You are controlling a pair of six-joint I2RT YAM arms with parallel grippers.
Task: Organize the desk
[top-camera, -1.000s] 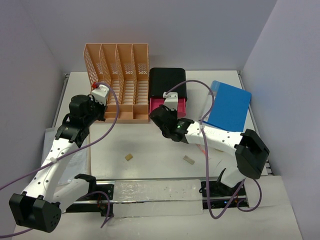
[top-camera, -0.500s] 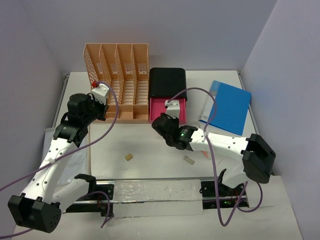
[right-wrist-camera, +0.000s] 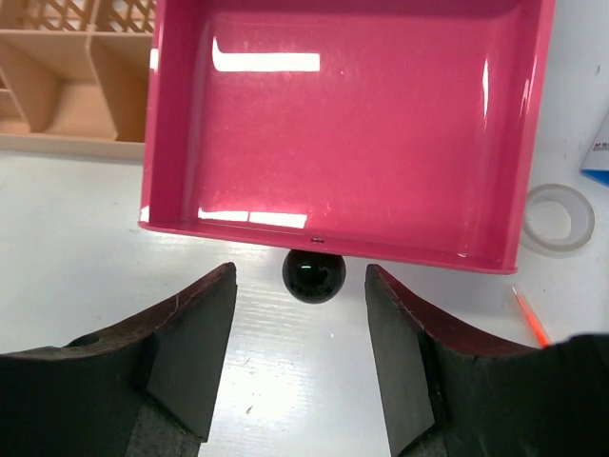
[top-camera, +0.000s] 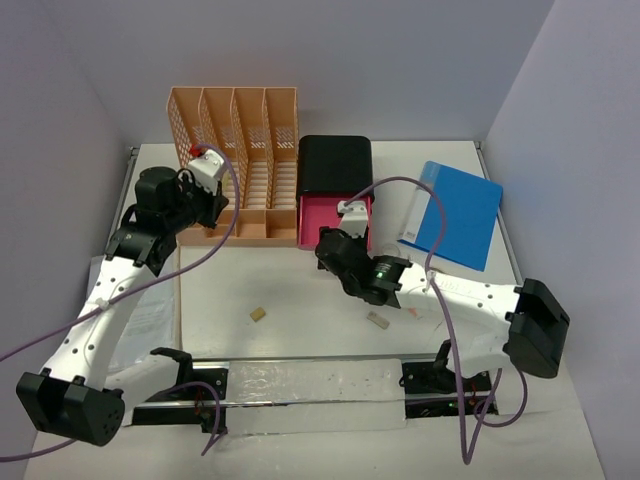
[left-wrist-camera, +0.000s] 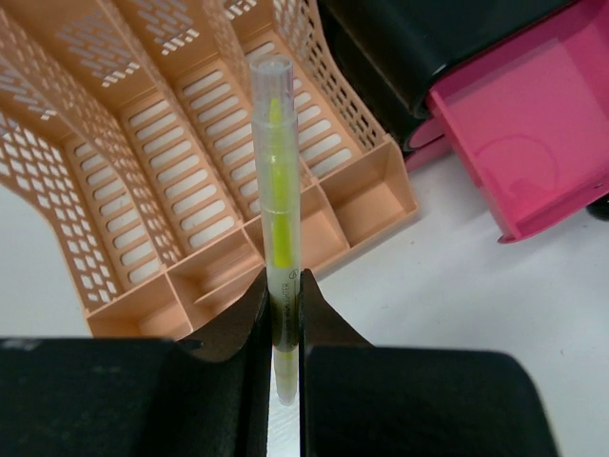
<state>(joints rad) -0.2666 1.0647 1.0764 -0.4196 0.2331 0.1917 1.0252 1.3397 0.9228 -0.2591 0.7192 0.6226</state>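
Note:
The desk (top-camera: 300, 290) is a large white tabletop. My left gripper (top-camera: 218, 208) is shut on a clear yellow highlighter (left-wrist-camera: 276, 171), which sticks out past the fingertips (left-wrist-camera: 249, 303) over the front compartments of the peach lattice rack (left-wrist-camera: 143, 190). My right gripper (top-camera: 330, 245) is open and empty, its jaws on either side of the black knob (right-wrist-camera: 314, 276) of the open pink drawer (right-wrist-camera: 333, 233) without touching it. The drawer's tray looks empty.
The drawer belongs to a black box (top-camera: 335, 165) beside the rack (top-camera: 235, 150). A blue folder (top-camera: 455, 215) lies at the right. A tape ring (right-wrist-camera: 559, 217) and a red pen (right-wrist-camera: 528, 316) lie right of the drawer. Two small tan pieces (top-camera: 258, 314) (top-camera: 378, 320) and papers (top-camera: 150, 320) lie nearer.

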